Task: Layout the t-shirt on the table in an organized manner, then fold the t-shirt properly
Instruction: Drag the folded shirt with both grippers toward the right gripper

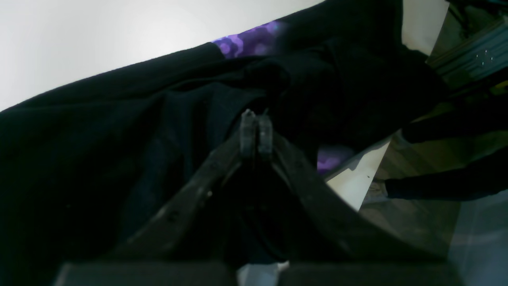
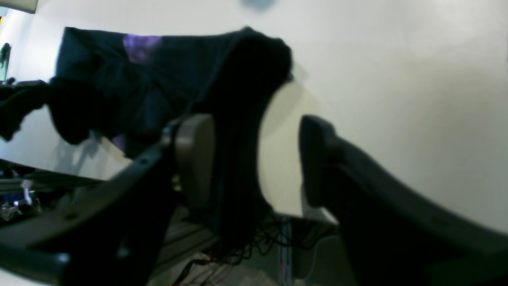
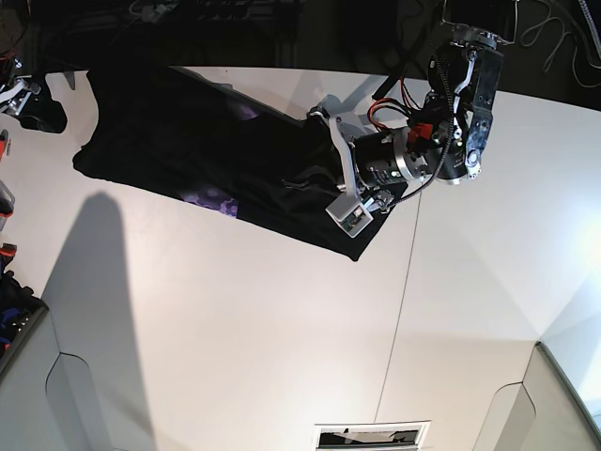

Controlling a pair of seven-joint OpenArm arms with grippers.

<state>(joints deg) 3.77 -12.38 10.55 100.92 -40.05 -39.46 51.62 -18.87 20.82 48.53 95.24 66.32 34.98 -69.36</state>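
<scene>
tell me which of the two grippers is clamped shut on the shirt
The left gripper: its jaws are pressed together on the black t-shirt. The right gripper stands wide open, nothing between its fingers.

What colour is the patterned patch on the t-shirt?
Purple, a blotchy pattern on the black t-shirt; the patch shows best in the left wrist view.

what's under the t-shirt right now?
The white table lies under the t-shirt; bare tabletop shows beside it. One end hangs past the table edge, over floor. The left gripper is shut on a fold. Anything beneath the bunched cloth is hidden.
</scene>
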